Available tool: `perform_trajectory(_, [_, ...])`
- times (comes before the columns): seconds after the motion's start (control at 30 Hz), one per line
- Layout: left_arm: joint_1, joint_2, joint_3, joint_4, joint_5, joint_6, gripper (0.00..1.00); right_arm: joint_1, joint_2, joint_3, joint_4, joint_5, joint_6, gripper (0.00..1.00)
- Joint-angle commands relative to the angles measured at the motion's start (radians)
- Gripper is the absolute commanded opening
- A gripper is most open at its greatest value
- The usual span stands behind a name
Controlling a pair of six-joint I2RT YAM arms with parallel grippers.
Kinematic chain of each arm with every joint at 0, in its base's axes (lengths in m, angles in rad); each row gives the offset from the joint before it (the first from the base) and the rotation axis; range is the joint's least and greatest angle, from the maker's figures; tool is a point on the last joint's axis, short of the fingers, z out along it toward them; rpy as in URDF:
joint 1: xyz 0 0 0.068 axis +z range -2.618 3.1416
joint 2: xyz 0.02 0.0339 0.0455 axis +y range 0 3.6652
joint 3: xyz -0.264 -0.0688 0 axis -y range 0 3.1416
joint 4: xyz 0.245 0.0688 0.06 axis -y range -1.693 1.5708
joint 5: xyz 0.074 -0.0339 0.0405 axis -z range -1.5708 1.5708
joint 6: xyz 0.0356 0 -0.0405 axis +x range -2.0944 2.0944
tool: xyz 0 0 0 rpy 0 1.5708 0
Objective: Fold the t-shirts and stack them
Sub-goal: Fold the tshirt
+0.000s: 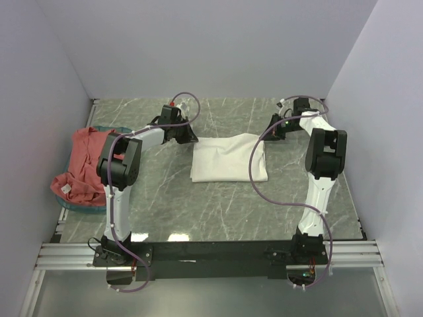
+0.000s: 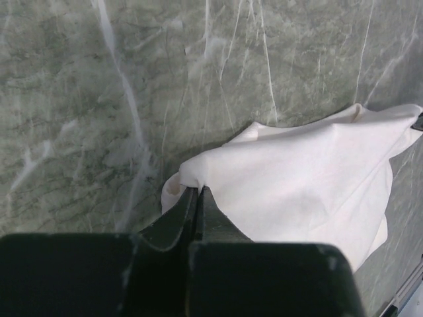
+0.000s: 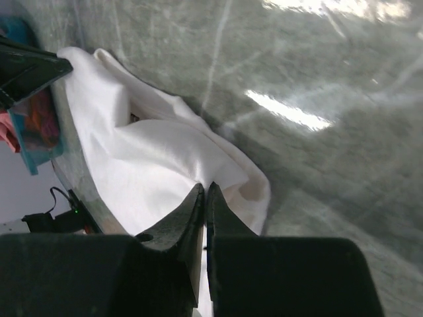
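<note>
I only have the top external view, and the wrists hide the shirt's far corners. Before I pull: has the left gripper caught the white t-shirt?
Observer: Yes. In the left wrist view the left gripper is shut, its jaws pinching a corner of the white t-shirt.
Operator: And the right side?
Observer: The right wrist view shows the right gripper shut on a fold at the shirt's edge, with cloth bunched in a ridge just beyond the tips.
</note>
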Motion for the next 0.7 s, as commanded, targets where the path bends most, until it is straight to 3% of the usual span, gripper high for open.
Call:
perform_trajectory(0.0, [0.013,-0.017,0.026,0.042,0.001,0.003,0.01,-0.034,-0.082,-0.039,0.033,0.027,-0.016,0.02])
perform_trajectory(0.3, [0.019,-0.013,0.013,0.059,0.005,-0.001,0.00,-0.060,-0.165,-0.152,0.129,0.096,-0.003,0.00])
perform_trajectory(0.57, [0.019,0.013,0.042,0.082,0.027,0.005,0.01,-0.061,-0.106,-0.031,0.105,0.072,-0.038,0.00])
perform_trajectory(0.67, [0.019,0.018,0.049,0.081,0.031,0.008,0.01,-0.061,-0.105,-0.025,0.112,0.110,-0.036,0.06])
